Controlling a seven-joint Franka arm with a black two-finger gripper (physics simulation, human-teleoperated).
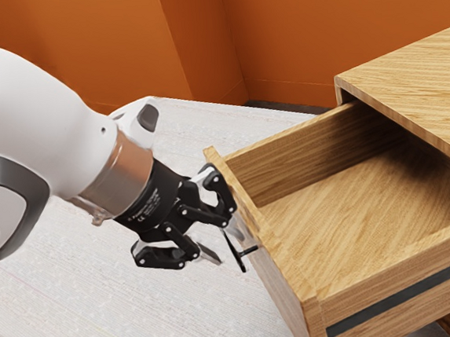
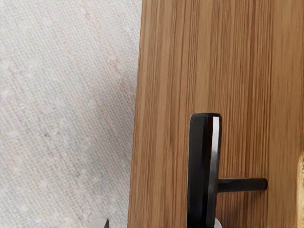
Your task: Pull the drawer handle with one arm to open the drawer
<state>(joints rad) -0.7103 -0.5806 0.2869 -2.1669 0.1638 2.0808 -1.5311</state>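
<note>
Your gripper [image 1: 220, 242] sits at the front panel of the drawer [image 1: 356, 228] with its fingers spread apart. The black handle [image 1: 240, 255] lies between them, unclamped, with one fingertip [image 2: 216, 223] just beside the bar. The drawer stands well out of the wooden cabinet [image 1: 422, 80] at the exterior view's right, above the pale table [image 1: 89, 322].

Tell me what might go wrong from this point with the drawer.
1. The gripper looks open beside the handle, not clamped from two sides, so the bar may slip off a finger on any further pull.
2. The drawer already stands far out of the cabinet; pulling more might hit its stop and strain the handle.
</note>
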